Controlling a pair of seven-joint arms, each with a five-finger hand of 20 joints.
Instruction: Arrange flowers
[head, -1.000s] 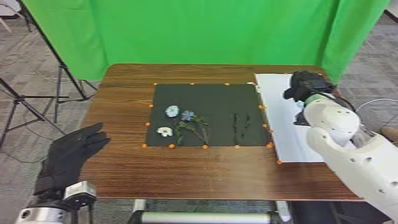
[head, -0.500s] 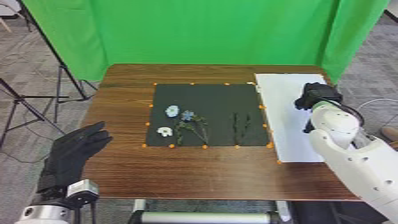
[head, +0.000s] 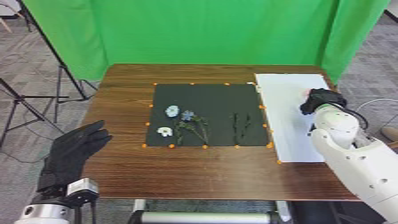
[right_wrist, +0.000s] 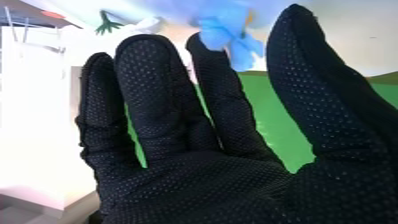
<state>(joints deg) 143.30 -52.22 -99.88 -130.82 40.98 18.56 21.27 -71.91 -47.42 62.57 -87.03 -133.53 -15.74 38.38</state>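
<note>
At the left I have my left robot hand (head: 67, 155) by the counter (head: 195, 170), fingers loosely extended. Next, the black mat (head: 231, 97) holds a pale blue flower (head: 172, 111), a white flower (head: 164, 131) nearer me, a blue flower (head: 187, 115) with leafy stems (head: 202, 129) and, at right, two slender dark sprigs (head: 235, 127). Right of that lies a white sheet (head: 289, 127). My right robot hand (head: 322, 100) is over its right side; the wrist view has the fingers partly curled, a light-blue petal-like piece (right_wrist: 226, 30) by one fingertip, contact unclear.
</note>
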